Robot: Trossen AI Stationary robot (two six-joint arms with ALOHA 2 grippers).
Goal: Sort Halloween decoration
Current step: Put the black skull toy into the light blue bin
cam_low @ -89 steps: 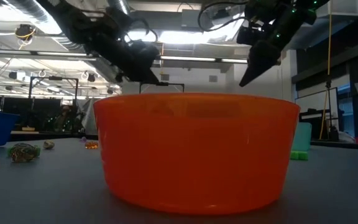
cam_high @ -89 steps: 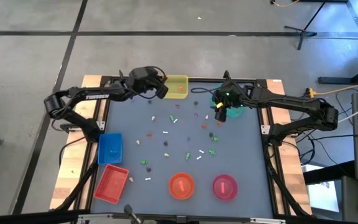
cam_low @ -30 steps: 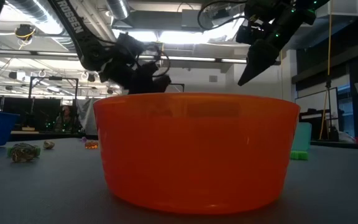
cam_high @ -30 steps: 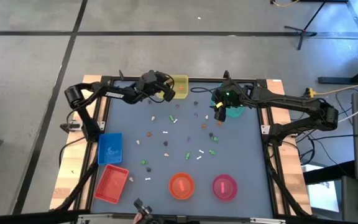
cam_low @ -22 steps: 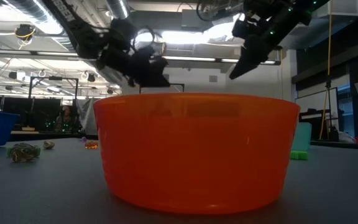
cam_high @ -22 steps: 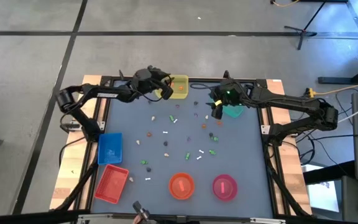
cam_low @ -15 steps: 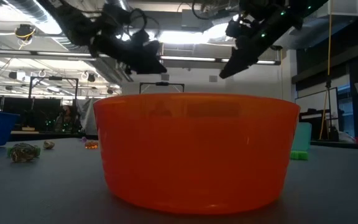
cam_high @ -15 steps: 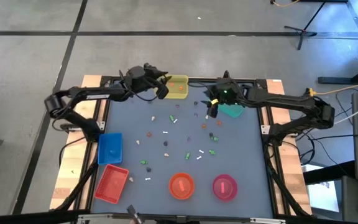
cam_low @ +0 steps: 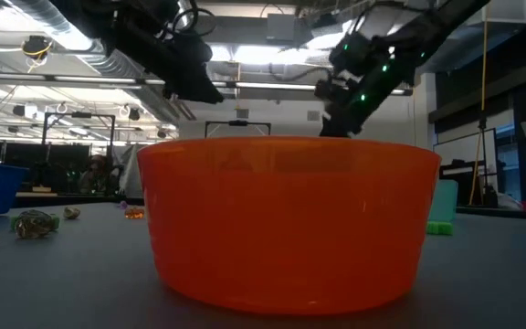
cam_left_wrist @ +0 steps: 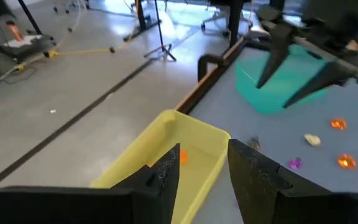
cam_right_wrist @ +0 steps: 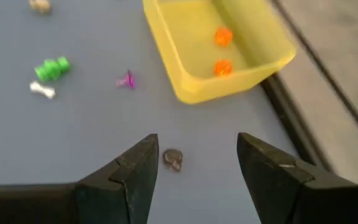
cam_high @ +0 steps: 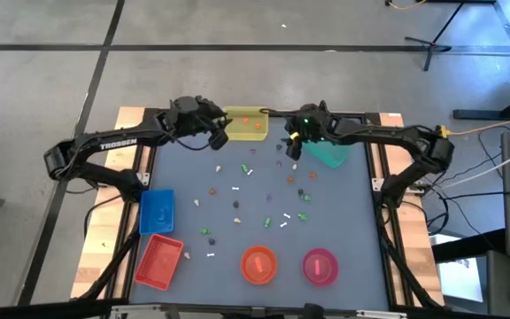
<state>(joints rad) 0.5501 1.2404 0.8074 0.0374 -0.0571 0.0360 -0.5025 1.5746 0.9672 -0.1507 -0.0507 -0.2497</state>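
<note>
Yellow plastic is catching our eye first: the yellow tray (cam_high: 248,124) is sitting at the far edge of the table (cam_high: 343,230) with two orange trinkets (cam_right_wrist: 222,51) inside. We are seeing the left gripper (cam_high: 220,133) hanging just beside that tray, its jaws spread and gripping nothing. We are seeing the right gripper (cam_right_wrist: 194,163) hovering low over a dark grey trinket (cam_right_wrist: 173,158), jaws spread wide on either side of it, not touching. Most of the Halloween decoration (cam_high: 255,199) is lying scattered across the grey tabletop, between the grippers and the orange bowl (cam_high: 258,264).
</note>
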